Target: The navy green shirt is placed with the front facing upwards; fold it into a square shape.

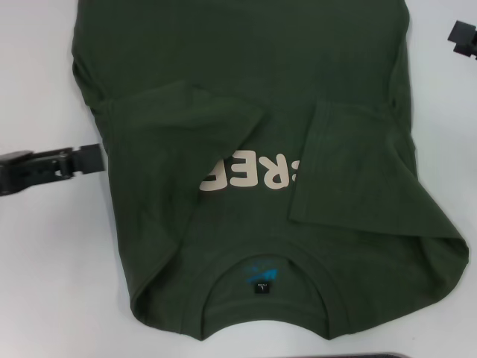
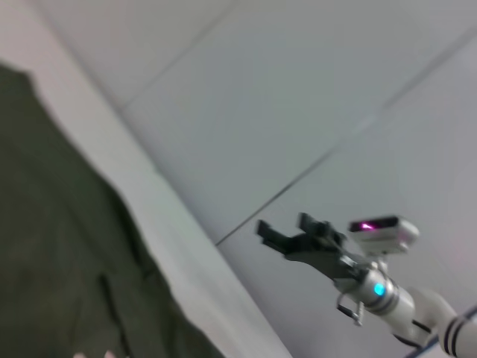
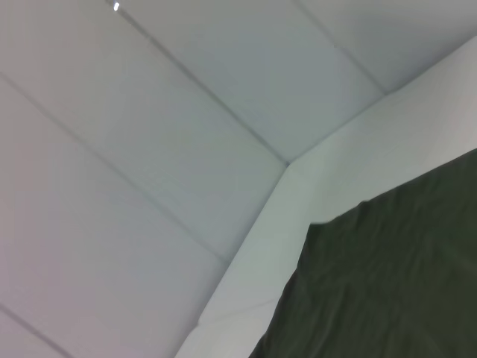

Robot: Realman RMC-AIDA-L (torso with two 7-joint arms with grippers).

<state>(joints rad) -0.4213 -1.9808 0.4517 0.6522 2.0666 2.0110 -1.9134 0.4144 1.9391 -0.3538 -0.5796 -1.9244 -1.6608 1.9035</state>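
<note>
The navy green shirt (image 1: 246, 97) lies flat on the white table, front up, with its collar (image 1: 216, 287) toward me. Both side parts with their sleeves are folded inward over the chest, so only part of the cream lettering (image 1: 250, 173) shows. A small dark label (image 1: 262, 286) sits inside the neck. My left gripper (image 1: 93, 159) hovers just off the shirt's left edge, holding nothing. My right gripper (image 1: 460, 36) is off the shirt's far right corner; in the left wrist view the right gripper (image 2: 287, 230) is open and empty. Shirt cloth also shows in the left wrist view (image 2: 52, 261) and the right wrist view (image 3: 395, 283).
The bare white table (image 1: 45, 261) extends on both sides of the shirt. A dark strip (image 1: 380, 356) shows at the near edge, bottom right. Pale wall panels (image 3: 149, 112) fill the wrist views.
</note>
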